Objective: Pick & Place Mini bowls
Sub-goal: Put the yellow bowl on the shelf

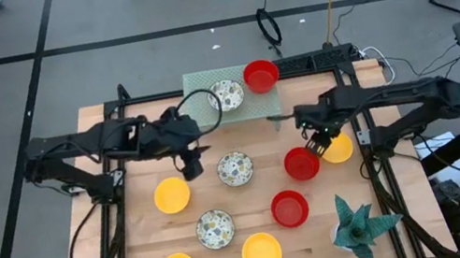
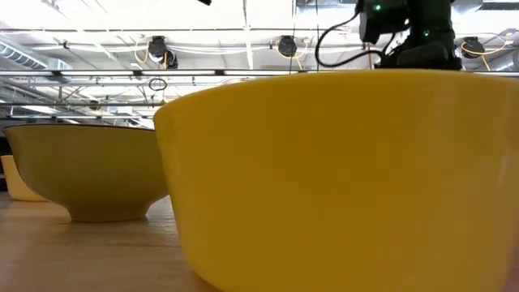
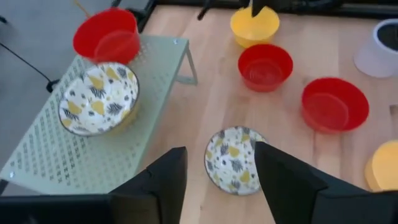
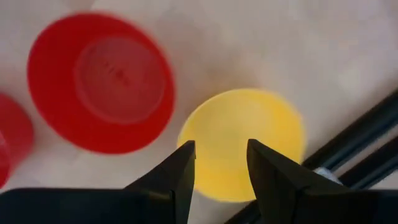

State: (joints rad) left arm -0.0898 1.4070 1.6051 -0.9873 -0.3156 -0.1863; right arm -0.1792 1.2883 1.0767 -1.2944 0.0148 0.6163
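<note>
Right wrist: gripper (image 4: 221, 163) open over yellow bowl (image 4: 242, 143).

Two bowls (image 1: 226, 95) sit on the rack (image 1: 196, 87); the others lie on the table (image 1: 137, 250).

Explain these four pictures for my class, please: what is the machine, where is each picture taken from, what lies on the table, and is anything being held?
Two dark robot arms work at a wooden table. One picture looks down from overhead, one looks level from the tabletop, and two come from cameras on the wrists. Small yellow, red and speckled bowls lie about; a speckled bowl and a red bowl sit on the pale green rack. The left gripper is open above another speckled bowl. The right gripper is open over a yellow bowl. Nothing is held.
</note>
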